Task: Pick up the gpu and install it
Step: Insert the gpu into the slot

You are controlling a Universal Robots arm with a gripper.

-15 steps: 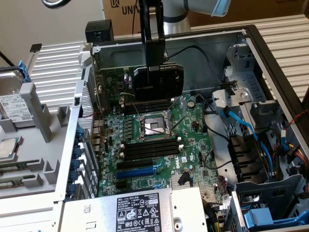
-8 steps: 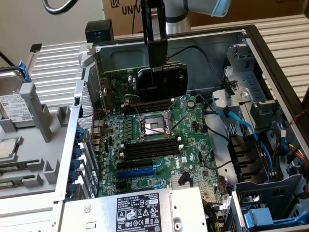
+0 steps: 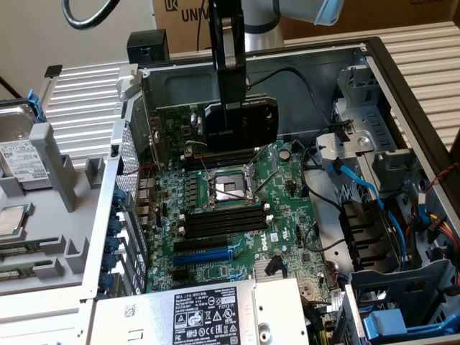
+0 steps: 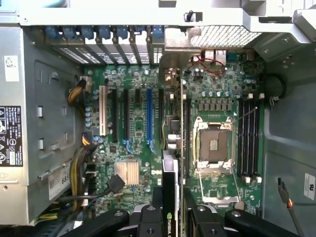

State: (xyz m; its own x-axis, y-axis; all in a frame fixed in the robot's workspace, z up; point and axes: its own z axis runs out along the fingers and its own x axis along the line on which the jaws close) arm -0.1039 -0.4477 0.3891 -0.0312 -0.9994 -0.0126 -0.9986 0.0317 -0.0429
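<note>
Jaws closed on the upper edge of the gpu [image 3: 241,126], held upright by the gripper [image 3: 232,100] inside the open case [image 3: 402,79]. The card stands over the motherboard [image 3: 287,215], beside the CPU socket [image 3: 224,188]; contact with a slot cannot be told. The power supply [image 3: 208,313] label reads "DELL". The box [image 3: 180,18] behind reads "UN".
</note>
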